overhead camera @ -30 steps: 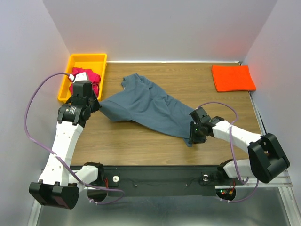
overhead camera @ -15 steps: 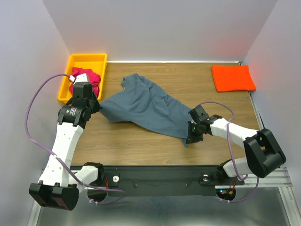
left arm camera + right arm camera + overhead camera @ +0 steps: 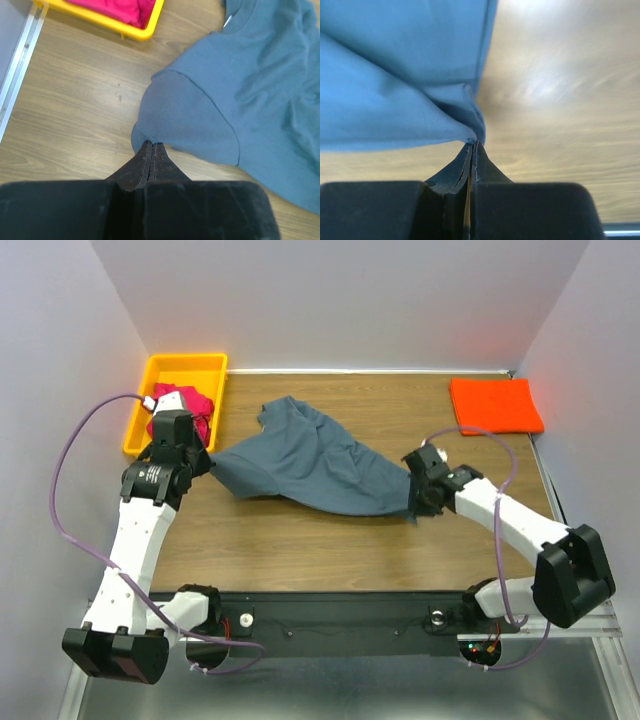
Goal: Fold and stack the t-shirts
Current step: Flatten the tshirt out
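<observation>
The slate grey-blue t-shirt (image 3: 310, 465) lies spread and rumpled across the middle of the table, stretched on a slant from left to right, with its collar towards the far edge. You have it pinched at both ends. Your left gripper (image 3: 151, 149) has its jaws closed tight on the edge of a sleeve at the shirt's left end. Your right gripper (image 3: 473, 146) has its jaws pressed together on a bunched corner of cloth at the shirt's near right end. From the right wrist view the cloth fans up and away from the fingertips, and the wood behind it is blurred.

The orange t-shirt (image 3: 495, 405) sits folded into a flat rectangle at the far right corner, well apart from the grey one. The magenta-pink t-shirt (image 3: 183, 406) is crumpled inside the yellow bin (image 3: 188, 365), which stands at the far left corner, just beyond your left gripper.

The table (image 3: 300, 540) is brown wood grain with bare board showing in front of the shirt and around it. A black rail (image 3: 330, 615) runs along its near edge, carrying both arm bases. A purple cable (image 3: 60, 490) loops out beside the left arm. Plain pale walls (image 3: 350, 300) close the space in at the back and on both sides.
</observation>
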You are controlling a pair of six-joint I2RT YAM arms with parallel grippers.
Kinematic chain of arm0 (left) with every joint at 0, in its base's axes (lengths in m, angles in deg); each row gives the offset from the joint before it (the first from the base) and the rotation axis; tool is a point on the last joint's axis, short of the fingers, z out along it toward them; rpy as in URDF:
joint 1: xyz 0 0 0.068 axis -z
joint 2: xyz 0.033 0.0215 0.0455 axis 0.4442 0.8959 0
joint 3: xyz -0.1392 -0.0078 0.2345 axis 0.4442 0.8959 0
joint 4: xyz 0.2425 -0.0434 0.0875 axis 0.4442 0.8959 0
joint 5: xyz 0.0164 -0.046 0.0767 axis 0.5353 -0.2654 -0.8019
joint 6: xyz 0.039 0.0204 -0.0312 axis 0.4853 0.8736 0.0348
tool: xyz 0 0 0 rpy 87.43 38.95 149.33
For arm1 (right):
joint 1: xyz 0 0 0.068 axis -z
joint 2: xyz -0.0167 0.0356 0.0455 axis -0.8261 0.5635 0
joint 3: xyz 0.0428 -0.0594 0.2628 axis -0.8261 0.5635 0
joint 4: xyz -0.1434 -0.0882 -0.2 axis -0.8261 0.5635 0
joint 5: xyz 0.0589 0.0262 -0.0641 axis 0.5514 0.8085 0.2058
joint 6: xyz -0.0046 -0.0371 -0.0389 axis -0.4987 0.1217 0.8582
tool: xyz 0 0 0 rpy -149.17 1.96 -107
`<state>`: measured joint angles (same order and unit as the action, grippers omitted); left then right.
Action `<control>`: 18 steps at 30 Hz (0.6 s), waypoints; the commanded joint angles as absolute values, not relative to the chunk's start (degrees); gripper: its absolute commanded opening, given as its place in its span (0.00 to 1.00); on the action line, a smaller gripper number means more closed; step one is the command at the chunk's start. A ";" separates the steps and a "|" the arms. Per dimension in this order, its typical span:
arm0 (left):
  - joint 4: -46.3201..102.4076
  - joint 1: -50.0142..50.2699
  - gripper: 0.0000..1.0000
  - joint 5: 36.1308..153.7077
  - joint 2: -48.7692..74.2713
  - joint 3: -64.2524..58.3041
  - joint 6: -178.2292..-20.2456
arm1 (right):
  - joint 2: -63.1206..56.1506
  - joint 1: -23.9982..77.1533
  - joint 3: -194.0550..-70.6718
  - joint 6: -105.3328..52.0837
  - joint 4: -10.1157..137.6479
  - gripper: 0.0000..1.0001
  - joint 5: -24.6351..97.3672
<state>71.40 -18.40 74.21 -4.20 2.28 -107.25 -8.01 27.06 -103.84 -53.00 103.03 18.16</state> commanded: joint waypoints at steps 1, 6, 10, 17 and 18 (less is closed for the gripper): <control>66.54 -18.81 0.00 74.26 -3.07 -4.45 -108.57 | -12.23 27.49 -116.30 -49.52 107.28 0.01 3.08; 64.60 -18.81 0.00 75.41 0.53 -14.53 -109.37 | -10.66 27.49 -129.92 -42.59 109.49 0.01 -13.43; 63.37 -18.90 0.00 74.97 3.35 -25.68 -109.71 | -8.03 27.58 -145.27 -31.63 109.31 0.01 -29.32; 55.83 -18.81 0.00 76.81 2.21 -39.86 -109.46 | -8.35 27.49 -162.27 -18.51 106.77 0.01 -34.30; 55.20 -18.90 0.00 77.16 1.69 -40.75 -109.11 | -9.32 27.49 -163.50 -17.80 106.42 0.01 -32.29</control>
